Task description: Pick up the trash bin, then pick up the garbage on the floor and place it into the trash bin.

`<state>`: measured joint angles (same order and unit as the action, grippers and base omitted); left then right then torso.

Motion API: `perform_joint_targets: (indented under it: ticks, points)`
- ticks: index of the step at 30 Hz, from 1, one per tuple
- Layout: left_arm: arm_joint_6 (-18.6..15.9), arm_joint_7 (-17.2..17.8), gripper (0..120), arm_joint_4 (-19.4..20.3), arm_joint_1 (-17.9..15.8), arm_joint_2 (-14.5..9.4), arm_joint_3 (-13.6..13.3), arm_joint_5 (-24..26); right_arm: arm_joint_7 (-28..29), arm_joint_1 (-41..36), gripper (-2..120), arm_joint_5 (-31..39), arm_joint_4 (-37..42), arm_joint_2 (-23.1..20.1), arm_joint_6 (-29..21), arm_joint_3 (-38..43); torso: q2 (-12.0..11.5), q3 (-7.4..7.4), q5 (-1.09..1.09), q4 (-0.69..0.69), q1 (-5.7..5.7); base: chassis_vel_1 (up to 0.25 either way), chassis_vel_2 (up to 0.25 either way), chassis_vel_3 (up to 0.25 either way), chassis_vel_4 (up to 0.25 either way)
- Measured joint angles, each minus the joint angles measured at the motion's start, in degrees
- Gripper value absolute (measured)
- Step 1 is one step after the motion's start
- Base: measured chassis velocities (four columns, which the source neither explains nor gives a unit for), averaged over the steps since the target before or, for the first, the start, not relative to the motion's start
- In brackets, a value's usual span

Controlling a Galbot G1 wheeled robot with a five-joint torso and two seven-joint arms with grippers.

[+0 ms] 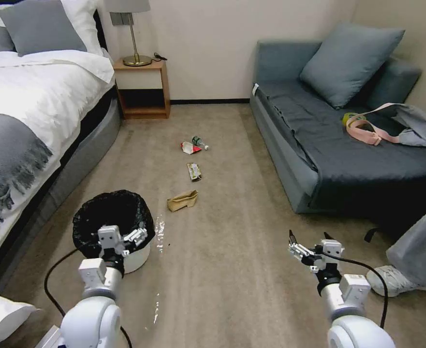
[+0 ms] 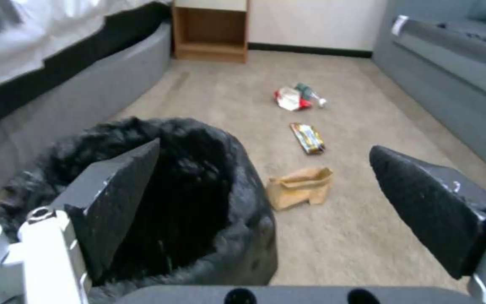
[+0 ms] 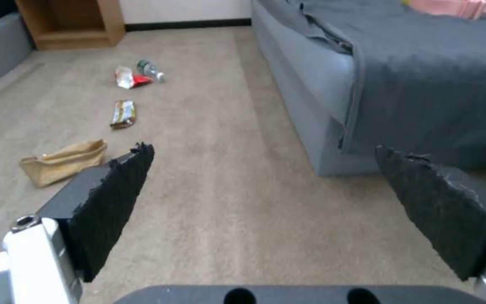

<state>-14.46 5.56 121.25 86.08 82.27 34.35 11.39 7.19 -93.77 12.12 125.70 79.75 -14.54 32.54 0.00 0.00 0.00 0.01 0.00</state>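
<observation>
Head view first: I've got one bed (image 1: pixel 24 96) on my left and one sofa (image 1: pixel 329 140) on my right, with a carpet lane between them where everything sits. One trash bin (image 1: pixel 113 220), black liner over its rim, stands near the bed, just ahead of my left gripper (image 1: pixel 125 238), whose jaws are spread wide with one finger over the bin's mouth and one outside, I'd say lined up to straddle the rim. My right gripper (image 1: pixel 309 244) hovers over bare carpet, jaws equally spread, holding nothing. Garbage count, four pieces strung out beyond the bin: crumpled paper bag (image 1: pixel 182 200), snack wrapper (image 1: pixel 194 171), red-and-white pack (image 1: pixel 189 147), small bottle (image 1: pixel 200 142) touching it.
</observation>
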Motion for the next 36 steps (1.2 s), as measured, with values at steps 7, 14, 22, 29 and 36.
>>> perform_joint_targets:
  ticks: [7, 14, 22, 29, 36]
  points:
    - [-1.9, 0.7, 100, 1.0, -0.4, -0.6, 0.5, 1.6, 1.0, -0.9, 100, 2.1, 2.3, -1.9, -2.5, 0.2, 0.0, 0.01, 0.00, 0.00, 0.00, 0.000, 0.000, 0.000, 0.000]
    - [-9.0, 3.6, 100, 4.8, -1.7, -3.0, 3.5, 7.8, 4.6, -4.1, 100, 10.1, 9.3, -7.1, -11.7, 1.1, 0.0, 0.00, 0.00, -0.01, 0.00, 0.000, 0.000, 0.000, 0.000]
    - [-14.8, 5.9, 100, 8.2, -2.6, -5.4, 6.8, 12.8, 4.5, -5.5, 100, 11.6, 10.4, -9.9, -14.9, -0.7, 0.0, 0.00, -0.06, 0.01, 0.00, 0.000, 0.000, 0.000, 0.000]
    - [-23.9, 9.7, 100, 12.4, -3.9, -8.1, 11.0, 20.7, 3.1, -3.9, 100, 10.6, 7.4, -10.1, -12.1, -1.4, 0.0, 0.00, -0.02, 0.00, 0.00, 0.000, 0.000, 0.000, 0.000]
    - [-24.6, 10.8, 100, 6.8, -7.2, -11.3, 14.0, 21.8, 2.5, -2.2, 100, 10.5, 5.4, -10.5, -10.3, -2.1, 0.0, 0.00, 0.00, -0.01, 0.00, 0.000, 0.000, 0.000, 0.000]
